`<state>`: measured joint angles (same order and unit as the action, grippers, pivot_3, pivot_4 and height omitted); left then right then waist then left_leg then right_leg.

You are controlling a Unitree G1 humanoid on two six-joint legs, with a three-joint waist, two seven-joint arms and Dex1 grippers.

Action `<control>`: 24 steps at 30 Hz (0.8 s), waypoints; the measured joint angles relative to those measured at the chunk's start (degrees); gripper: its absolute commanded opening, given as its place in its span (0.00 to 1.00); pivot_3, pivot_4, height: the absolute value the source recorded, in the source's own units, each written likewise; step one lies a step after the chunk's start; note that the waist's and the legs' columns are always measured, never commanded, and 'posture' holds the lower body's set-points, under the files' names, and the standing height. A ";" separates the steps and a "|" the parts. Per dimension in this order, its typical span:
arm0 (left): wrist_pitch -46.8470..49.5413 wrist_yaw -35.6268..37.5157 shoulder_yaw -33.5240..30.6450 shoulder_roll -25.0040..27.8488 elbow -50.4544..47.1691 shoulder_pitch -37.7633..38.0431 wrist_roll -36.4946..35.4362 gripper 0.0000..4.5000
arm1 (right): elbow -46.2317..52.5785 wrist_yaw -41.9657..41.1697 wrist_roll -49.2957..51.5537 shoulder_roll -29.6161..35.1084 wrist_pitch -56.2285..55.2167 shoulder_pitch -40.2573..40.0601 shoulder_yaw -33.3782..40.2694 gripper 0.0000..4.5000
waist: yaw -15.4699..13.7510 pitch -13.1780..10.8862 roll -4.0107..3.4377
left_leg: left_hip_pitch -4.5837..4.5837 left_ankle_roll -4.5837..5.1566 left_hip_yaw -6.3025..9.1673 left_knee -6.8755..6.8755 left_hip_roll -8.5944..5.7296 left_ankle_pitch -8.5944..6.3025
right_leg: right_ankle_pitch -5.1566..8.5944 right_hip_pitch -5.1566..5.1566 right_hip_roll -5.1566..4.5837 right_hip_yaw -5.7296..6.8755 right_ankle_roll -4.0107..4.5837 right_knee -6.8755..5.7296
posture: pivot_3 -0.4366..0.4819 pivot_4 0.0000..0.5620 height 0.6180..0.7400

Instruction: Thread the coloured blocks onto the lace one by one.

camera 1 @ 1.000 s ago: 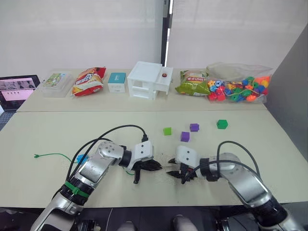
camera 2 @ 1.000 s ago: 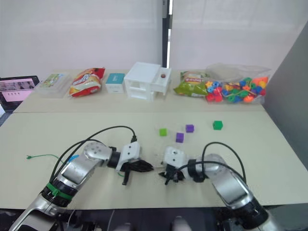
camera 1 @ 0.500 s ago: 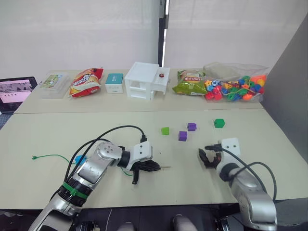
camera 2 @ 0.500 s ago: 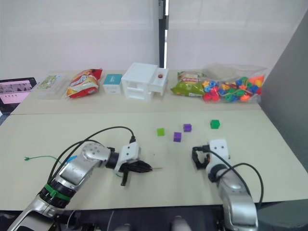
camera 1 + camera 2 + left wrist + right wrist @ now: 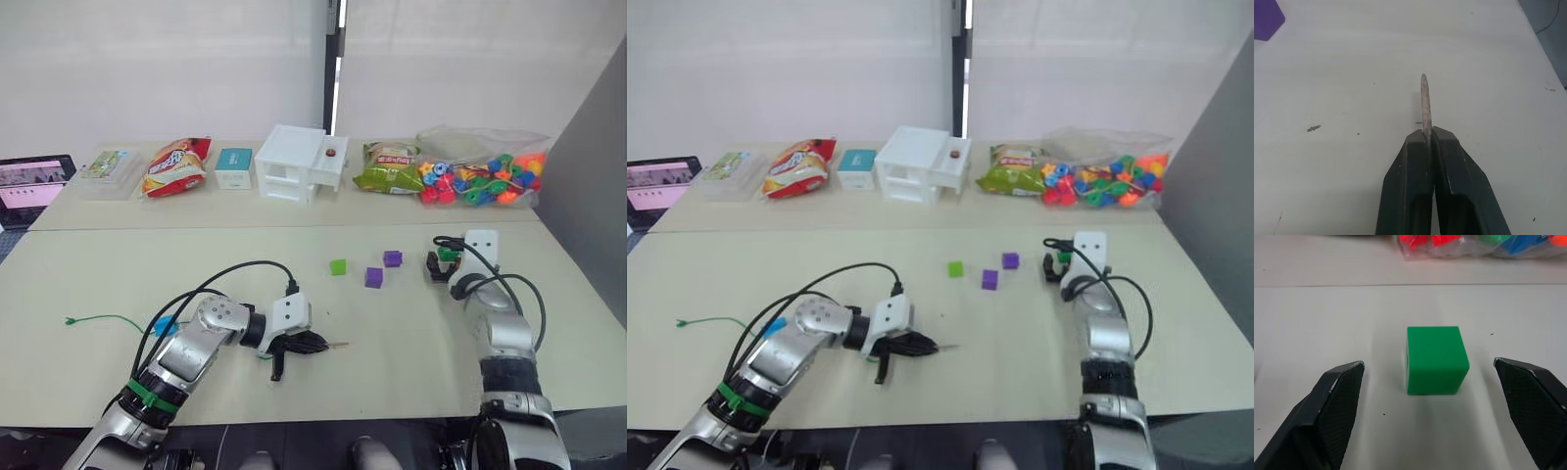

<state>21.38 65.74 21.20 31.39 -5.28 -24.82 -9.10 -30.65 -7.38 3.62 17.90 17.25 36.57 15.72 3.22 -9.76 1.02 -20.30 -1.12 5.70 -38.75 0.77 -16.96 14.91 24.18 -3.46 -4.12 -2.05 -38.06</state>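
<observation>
Head views: left gripper point(image 5: 312, 343) low on the table point(image 5: 98, 274), clenched on the lace point(image 5: 108, 317), brown tip poking out toward the middle; green cord trails off to the table's left edge, with a blue block point(image 5: 165, 324) beside the left arm. Light green block point(image 5: 338, 266) and two purple blocks point(image 5: 373, 277) sit mid-table, apart from both grippers. Right gripper point(image 5: 443, 264) at the dark green block point(image 5: 449, 254). Back row: snack bags, white box point(image 5: 299, 163), clear bag of beads point(image 5: 480, 176).

Left wrist view: fingers point(image 5: 1410, 196) pinched flat on the stiff tip point(image 5: 1424, 105); a purple block corner shows.

Right wrist view: fingers point(image 5: 1337, 401) spread wide, dark green block point(image 5: 1436, 360) between them, untouched on the table.
</observation>
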 measured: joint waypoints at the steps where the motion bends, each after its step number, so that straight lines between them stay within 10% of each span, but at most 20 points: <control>1: 0.05 -0.03 0.03 0.02 -0.15 0.09 0.00 0.00 | -3.90 0.03 0.00 0.51 -1.88 1.97 0.15 0.99 | 0.24 0.00 0.00 | 0.01 0.00 -0.02 0.00 0.00 0.00 | 0.00 0.00 0.00 -0.01 0.00 0.00 | 0.48 0.27 1.00; 11: 0.14 -0.62 0.02 0.46 -0.56 0.35 0.00 0.00 | -11.01 0.15 2.19 0.37 -7.89 4.79 0.70 0.28 | 0.78 0.01 -0.01 | -0.01 0.00 0.01 0.00 0.01 0.00 | 0.00 0.01 -0.01 -0.01 0.00 -0.02 | 0.48 0.27 1.00; 19: 0.11 -0.54 0.02 0.64 -0.53 0.42 0.00 0.00 | 7.83 1.18 4.59 -1.88 -3.90 -2.50 0.56 0.27 | 0.66 0.02 -0.03 | -0.04 0.00 0.05 0.00 0.00 0.00 | 0.00 0.02 -0.01 0.02 -0.01 -0.03 | 0.48 0.27 1.00; 24: 0.03 -0.32 0.00 1.28 -0.19 0.34 0.01 0.00 | 41.89 4.95 7.32 -5.66 11.79 -15.98 -2.35 0.27 | 0.41 0.06 -0.22 | -0.15 0.03 0.18 0.05 0.02 -0.02 | 0.00 0.14 0.04 0.08 -0.01 -0.06 | 0.48 0.27 1.00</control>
<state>21.41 65.42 21.20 32.66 -5.47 -24.48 -9.10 11.24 -2.43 10.94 12.24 29.04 20.59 13.37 3.63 -9.70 0.80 -20.44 -1.08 5.88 -38.69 0.79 -16.98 14.91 24.32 -3.43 -4.04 -2.06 -38.11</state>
